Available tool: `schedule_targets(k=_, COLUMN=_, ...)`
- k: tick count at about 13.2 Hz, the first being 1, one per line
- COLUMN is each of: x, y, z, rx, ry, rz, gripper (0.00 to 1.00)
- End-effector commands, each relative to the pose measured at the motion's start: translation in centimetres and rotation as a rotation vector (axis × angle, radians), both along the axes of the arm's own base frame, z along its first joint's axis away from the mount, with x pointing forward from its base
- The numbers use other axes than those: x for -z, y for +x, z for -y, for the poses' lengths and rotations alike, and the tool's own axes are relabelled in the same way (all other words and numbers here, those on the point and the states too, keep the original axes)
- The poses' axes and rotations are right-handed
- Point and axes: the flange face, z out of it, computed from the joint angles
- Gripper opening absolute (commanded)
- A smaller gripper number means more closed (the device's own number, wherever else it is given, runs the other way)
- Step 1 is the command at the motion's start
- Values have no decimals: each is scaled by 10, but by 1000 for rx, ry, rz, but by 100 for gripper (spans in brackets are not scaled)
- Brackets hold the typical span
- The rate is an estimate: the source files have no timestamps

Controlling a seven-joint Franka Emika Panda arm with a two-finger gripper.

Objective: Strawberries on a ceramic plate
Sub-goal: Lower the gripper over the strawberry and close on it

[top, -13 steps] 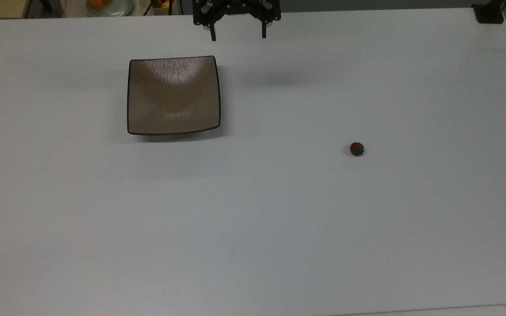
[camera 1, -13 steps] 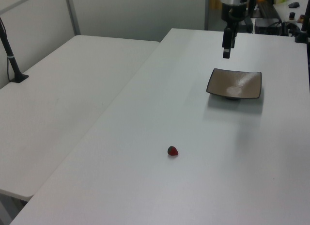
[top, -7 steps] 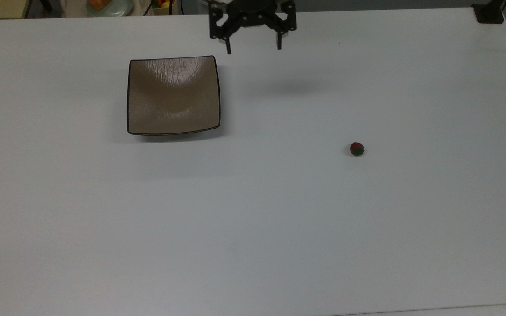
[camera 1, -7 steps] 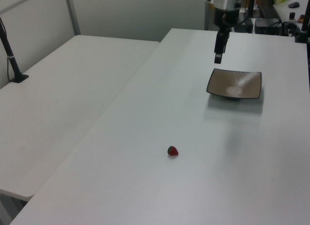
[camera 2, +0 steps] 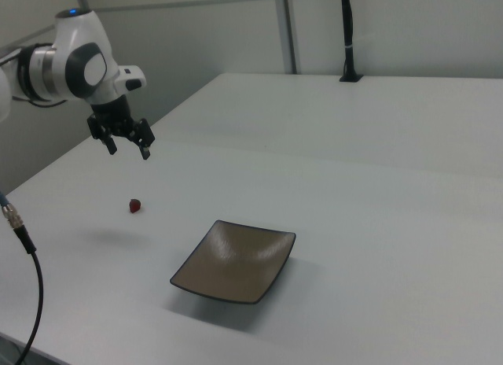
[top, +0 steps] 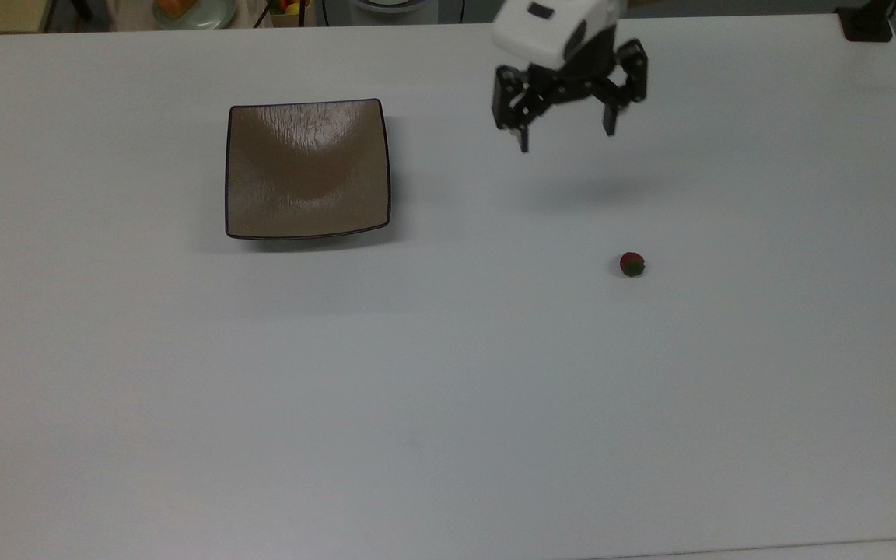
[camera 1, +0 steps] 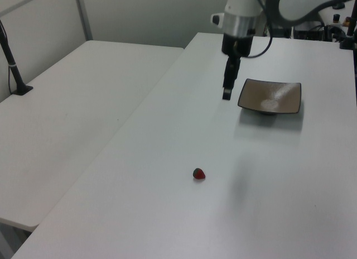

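Now the gripper point(top: 566, 140), fingers spread, has moved nearer the strawberry point(top: 632, 264).

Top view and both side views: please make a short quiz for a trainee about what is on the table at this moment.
1. True or false: the strawberry lies on the ceramic plate.
2. The gripper is: A) open, holding nothing; B) shut on the strawberry; C) resting on the plate.
3. In the top view, on which side of the plate does the strawberry lie?

Key: 1. False, it lies on the bare table. 2. A. 3. The top view's right.
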Motion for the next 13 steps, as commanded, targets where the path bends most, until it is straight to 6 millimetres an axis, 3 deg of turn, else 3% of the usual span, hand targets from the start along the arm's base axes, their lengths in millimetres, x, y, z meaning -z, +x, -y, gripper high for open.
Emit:
schedule_targets(k=1, x=37, y=15, z=-47, rx=28, ry=9, rz=50, gripper=100)
schedule_targets(k=3, x=60, y=18, z=-69, rx=46, ry=36, rz=74, gripper=100)
schedule_targets(k=7, x=109, y=27, z=-87, rx=34, ry=56, rz=90, gripper=100)
schedule_targets(k=8, x=123, y=22, z=-102, rx=14, ry=56, rz=84, gripper=100)
schedule_targets(k=13, x=159, y=25, z=-109, rx=-11, ry=33, rz=84, gripper=100)
